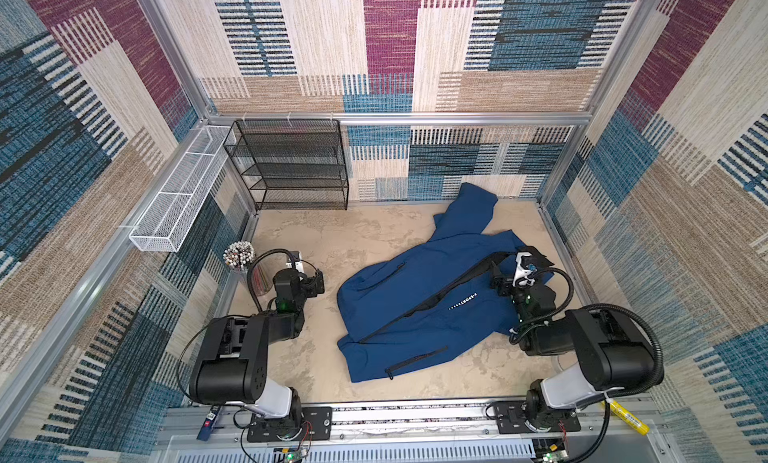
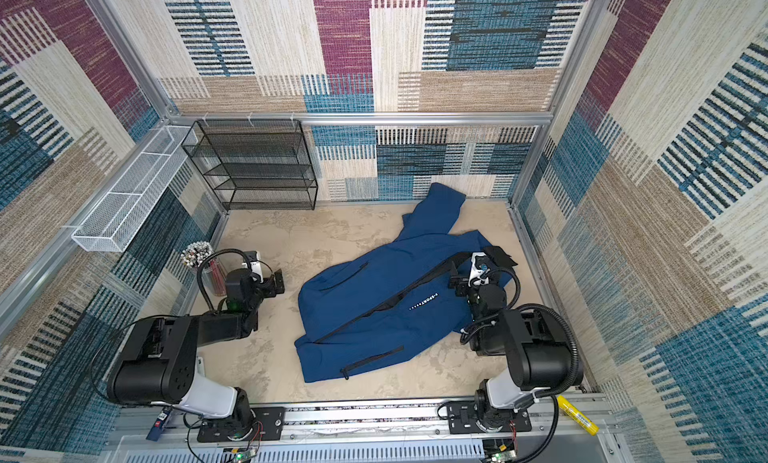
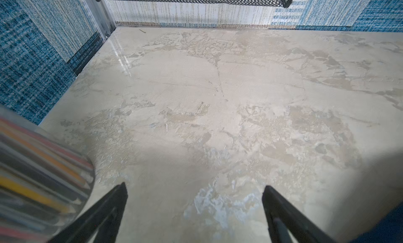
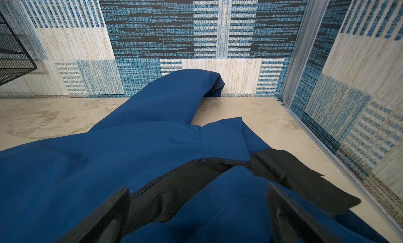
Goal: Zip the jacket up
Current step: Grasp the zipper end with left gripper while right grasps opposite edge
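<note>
The navy blue jacket (image 1: 415, 315) (image 2: 374, 319) lies spread on the beige table, collar end to the right, one sleeve reaching toward the back wall. Its black front zipper (image 1: 419, 307) (image 4: 185, 165) gapes near the collar, showing black mesh lining (image 4: 174, 187). My right gripper (image 1: 498, 280) (image 2: 459, 282) (image 4: 197, 189) is open over the collar end, its fingers straddling a blue flap and the lining without closing on them. My left gripper (image 1: 320, 282) (image 2: 279, 281) (image 3: 195, 187) is open over bare table, left of the jacket, nothing between its fingers.
A clear cup of pencils (image 1: 241, 257) (image 3: 32, 176) stands close beside the left gripper. A black mesh shelf (image 1: 291, 166) stands at the back left and a white wire basket (image 1: 178, 199) hangs on the left wall. Patterned walls enclose the table (image 1: 316, 240).
</note>
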`<action>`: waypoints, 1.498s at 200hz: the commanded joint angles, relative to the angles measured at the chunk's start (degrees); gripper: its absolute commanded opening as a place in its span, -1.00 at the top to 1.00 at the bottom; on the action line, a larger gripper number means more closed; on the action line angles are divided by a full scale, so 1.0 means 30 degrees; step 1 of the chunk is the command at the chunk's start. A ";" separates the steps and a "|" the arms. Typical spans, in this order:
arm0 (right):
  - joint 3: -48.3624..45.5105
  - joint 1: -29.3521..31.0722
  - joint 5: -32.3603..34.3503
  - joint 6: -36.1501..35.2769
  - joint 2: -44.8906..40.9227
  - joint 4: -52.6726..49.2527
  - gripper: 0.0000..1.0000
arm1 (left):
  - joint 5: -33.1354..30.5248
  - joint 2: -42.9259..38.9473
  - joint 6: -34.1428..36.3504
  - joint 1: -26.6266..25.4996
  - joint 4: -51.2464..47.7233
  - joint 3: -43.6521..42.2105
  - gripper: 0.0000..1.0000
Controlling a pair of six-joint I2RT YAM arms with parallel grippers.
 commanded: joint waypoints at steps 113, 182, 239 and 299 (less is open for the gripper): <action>0.0040 -0.0011 0.0032 0.0250 -0.0024 0.0855 -0.99 | -0.0111 0.0016 0.0195 0.0004 0.0637 0.0071 -0.99; 0.4419 0.0725 0.1872 0.1354 -0.3916 -1.0290 -0.99 | -0.0940 -0.2441 0.1251 -0.1058 -0.3330 0.1221 -0.91; 1.0489 0.5166 0.1173 0.6497 -0.8239 -2.3094 -0.99 | 0.3656 -0.7711 -0.6777 -0.1795 -2.4371 0.7811 -0.89; 1.3453 0.9629 -0.4536 1.1403 -0.4706 -2.7264 -0.99 | 0.7907 -1.2555 -1.2976 -0.3252 -2.5176 0.2257 -0.54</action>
